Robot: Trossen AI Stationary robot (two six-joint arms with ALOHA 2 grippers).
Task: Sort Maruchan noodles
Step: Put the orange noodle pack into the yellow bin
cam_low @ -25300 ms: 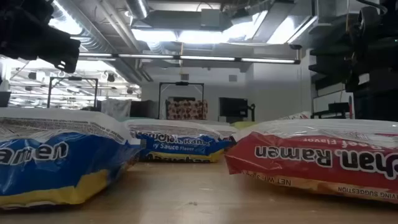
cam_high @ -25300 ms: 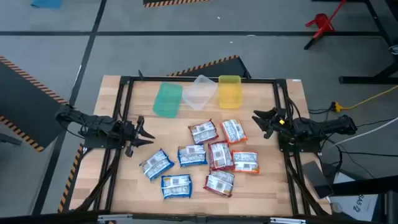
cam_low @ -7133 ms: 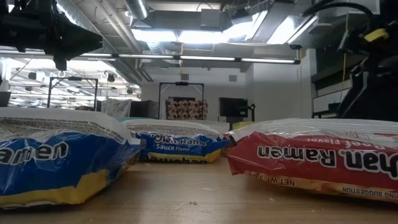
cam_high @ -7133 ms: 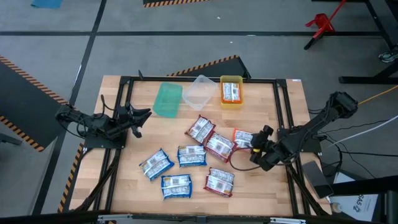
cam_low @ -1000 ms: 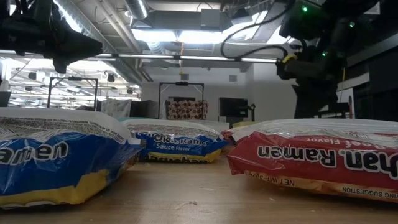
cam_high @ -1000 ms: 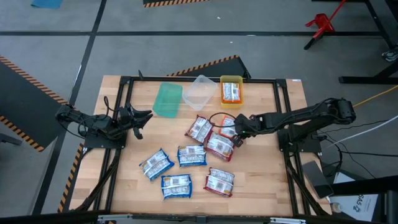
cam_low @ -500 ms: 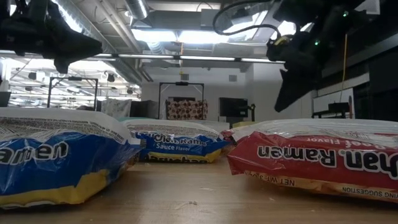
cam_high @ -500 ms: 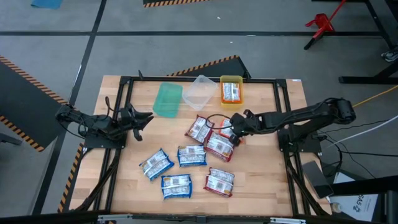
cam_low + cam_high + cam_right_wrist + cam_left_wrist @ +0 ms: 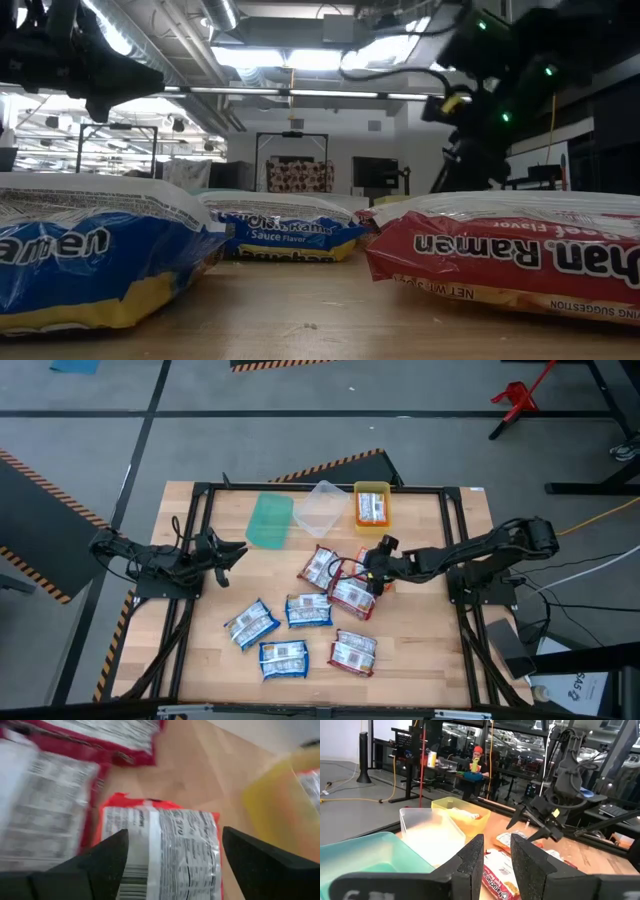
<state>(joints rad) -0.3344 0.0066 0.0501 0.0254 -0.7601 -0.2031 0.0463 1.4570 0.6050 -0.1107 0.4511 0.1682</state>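
Directly under my right hand (image 9: 374,573) lies a flat orange plastic noodle packet with a white printed label (image 9: 170,857), resting on the wooden surface (image 9: 430,650). In the right wrist view the two dark fingers (image 9: 107,857) stand wide apart on either side of it, released and not gripping. Just beside that hand, on the side away from its arm, two red flat plastic packets (image 9: 351,596) lie touching or overlapping each other. Beyond the hand, at the surface's far edge, sits the yellow plastic bin (image 9: 371,507) with another orange packet (image 9: 372,508) inside, next to a clear plastic bin (image 9: 320,508) and a green plastic bin (image 9: 269,520). Three blue flat packets (image 9: 308,610) and one more red packet (image 9: 353,652) lie nearer the front edge, well apart from the hand. My left hand (image 9: 232,552) waits at the left side, near the green bin, fingers apart and holding nothing.
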